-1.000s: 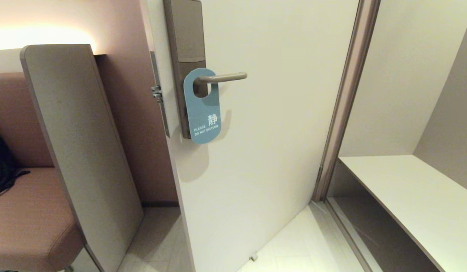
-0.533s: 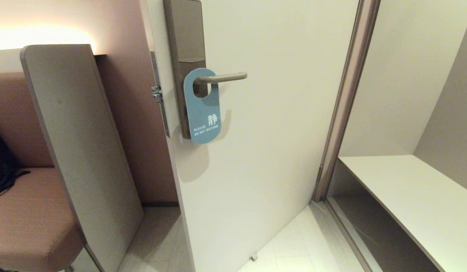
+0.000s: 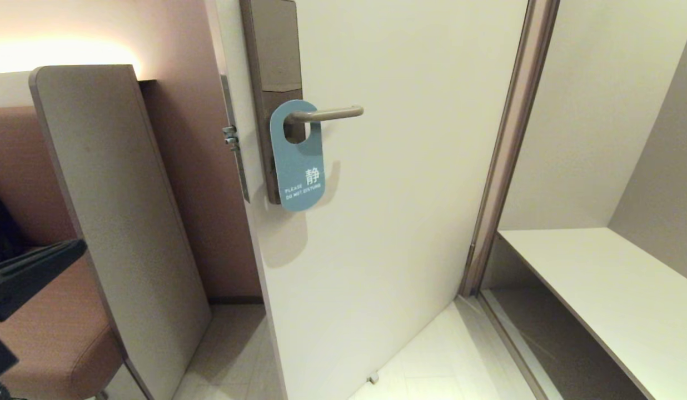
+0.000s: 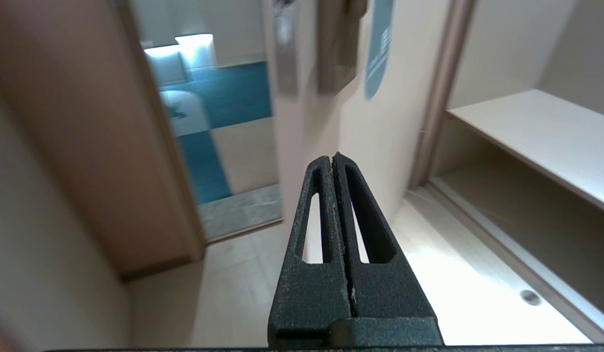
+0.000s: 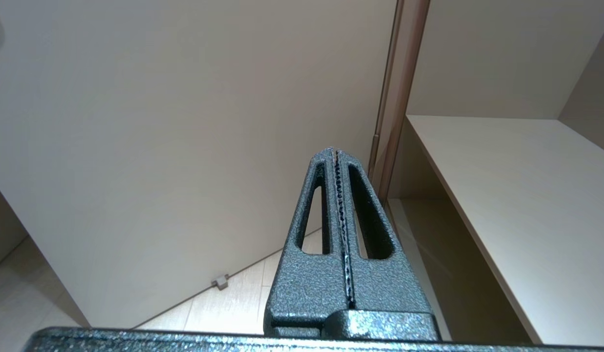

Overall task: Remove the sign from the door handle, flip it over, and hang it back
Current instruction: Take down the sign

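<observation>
Newly arrived at the lower left edge of the head view is the black left pincer (image 3: pixel 71 250), which was not in that view a second ago; the door and its hanger have not shifted. Its two fingers are clenched flat against each other with nothing between them, plain in the left wrist view (image 4: pixel 335 157), and it sits low and well apart from the sign.

Upper centre of the head view, the sign (image 3: pixel 297 158) hangs on the door handle (image 3: pixel 327 114), the lever passing through its round hole, its blue face outward. White writing reads "PLEASE DO NOT DISTURB" beside a large white Chinese character. Behind it runs the tall brownish-grey lock plate (image 3: pixel 271 50) on the cream door (image 3: pixel 399 183).

At the right side of the frame stands a pale shelf (image 3: pixel 610 289); at the left a brown padded seat (image 3: pixel 54 333).

The right pincer (image 5: pixel 335 151) shows only in its own wrist view, likewise clenched and empty, pointing toward the door's lower part.
</observation>
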Motion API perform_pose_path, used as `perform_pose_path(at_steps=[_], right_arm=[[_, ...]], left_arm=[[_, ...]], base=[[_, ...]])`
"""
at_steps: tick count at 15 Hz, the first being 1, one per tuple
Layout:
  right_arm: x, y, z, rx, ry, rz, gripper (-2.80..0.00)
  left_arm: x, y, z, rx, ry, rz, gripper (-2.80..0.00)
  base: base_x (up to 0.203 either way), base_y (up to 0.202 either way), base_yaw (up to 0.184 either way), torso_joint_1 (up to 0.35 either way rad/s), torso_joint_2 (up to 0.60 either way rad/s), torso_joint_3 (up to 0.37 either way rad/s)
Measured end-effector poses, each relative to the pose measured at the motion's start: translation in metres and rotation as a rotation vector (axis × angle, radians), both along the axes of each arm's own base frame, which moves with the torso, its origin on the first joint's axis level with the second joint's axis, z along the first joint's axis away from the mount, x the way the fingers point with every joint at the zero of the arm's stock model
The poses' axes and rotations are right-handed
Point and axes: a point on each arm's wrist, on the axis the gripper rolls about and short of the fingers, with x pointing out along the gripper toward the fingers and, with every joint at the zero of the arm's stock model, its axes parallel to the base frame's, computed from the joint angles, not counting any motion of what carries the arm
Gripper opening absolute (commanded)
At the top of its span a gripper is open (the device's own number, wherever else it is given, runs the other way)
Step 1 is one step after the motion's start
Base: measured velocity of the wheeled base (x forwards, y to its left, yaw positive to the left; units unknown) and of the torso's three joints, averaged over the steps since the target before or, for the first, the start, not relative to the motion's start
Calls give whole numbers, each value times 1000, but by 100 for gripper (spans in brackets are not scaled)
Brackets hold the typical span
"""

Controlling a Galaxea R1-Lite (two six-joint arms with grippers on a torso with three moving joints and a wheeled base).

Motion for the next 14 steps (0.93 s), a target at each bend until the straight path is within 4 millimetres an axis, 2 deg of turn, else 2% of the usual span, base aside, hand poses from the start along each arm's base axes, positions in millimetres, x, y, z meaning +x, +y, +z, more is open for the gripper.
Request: perform_pose_path(at_steps=[1, 3, 5, 8, 14], right_arm=[[0, 0, 0, 0, 0, 0, -280], [0, 0, 0, 0, 0, 0, -280], [0, 0, 0, 0, 0, 0, -280], [0, 0, 0, 0, 0, 0, -280], [0, 0, 0, 0, 0, 0, -280]], left_arm=[[15, -3, 4, 0, 6, -21, 0], [41, -8, 8, 1, 18, -42, 0], [59, -15, 8, 1, 36, -97, 0], [69, -22, 4, -3, 70, -210, 0], [86, -33, -4, -6, 91, -281, 0]], base=[[0, 0, 0, 0, 0, 0], [0, 0, 0, 0, 0, 0], [0, 0, 0, 0, 0, 0], [0, 0, 0, 0, 0, 0], [0, 0, 0, 0, 0, 0]])
